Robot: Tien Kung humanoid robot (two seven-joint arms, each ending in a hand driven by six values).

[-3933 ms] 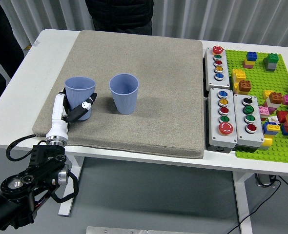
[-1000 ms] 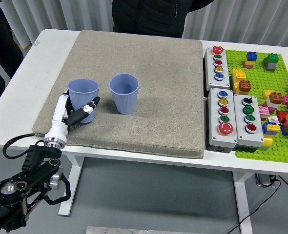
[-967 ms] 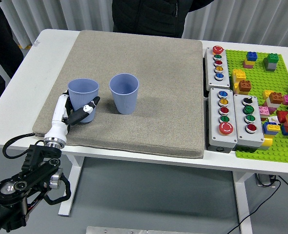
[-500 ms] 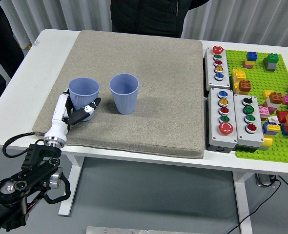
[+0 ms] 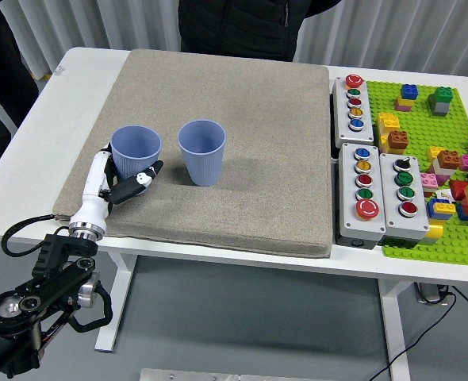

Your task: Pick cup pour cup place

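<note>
The left hand (image 5: pixel 119 184) curled loosely around the near side of the left blue paper cup (image 5: pixel 136 153), which stood upright on the grey mat (image 5: pixel 242 127) beside the second blue cup (image 5: pixel 201 152); whether it gripped was unclear.

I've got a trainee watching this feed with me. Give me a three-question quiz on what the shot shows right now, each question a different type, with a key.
1. True or false: both blue cups stand upright on the grey mat.
2. Which hand is at the left cup? A) left hand B) right hand C) a person's hand
3. Fill in: the three button boxes lie between the mat and the green ____ board.

Key:
1. True; the right cup is upright too.
2. A; the left hand is by the cup's base, its grip unclear.
3. brick; the button boxes sit beside the brick board.
</note>
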